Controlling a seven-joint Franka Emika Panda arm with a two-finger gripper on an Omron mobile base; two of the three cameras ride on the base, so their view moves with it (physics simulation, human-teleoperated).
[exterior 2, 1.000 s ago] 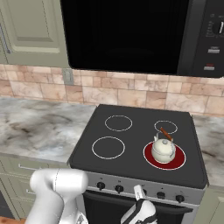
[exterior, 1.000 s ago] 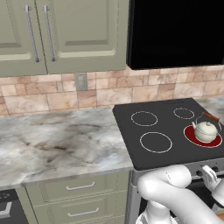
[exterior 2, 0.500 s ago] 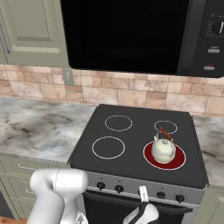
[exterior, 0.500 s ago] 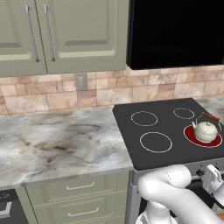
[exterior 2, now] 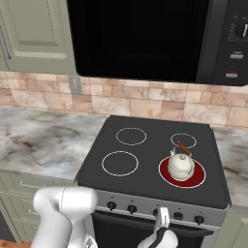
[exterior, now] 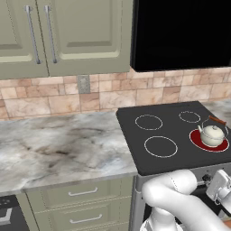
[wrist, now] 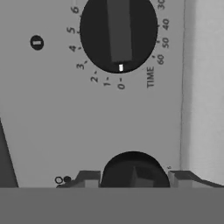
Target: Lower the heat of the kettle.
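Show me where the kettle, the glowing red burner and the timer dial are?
kettle (exterior 2: 180, 166): right base view, cream body.
red burner (exterior 2: 197, 178): right base view, bare glowing ring.
timer dial (wrist: 119, 33): hand view, black knob's bar.

The kettle looks glossy cream enamel with a wooden grip, on a matt black cooktop beside veined marble counter.

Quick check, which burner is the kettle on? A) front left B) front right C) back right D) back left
B: the kettle sits on the glowing red burner at the front right of the stove, seen from the right base view; the other three rings are dark.
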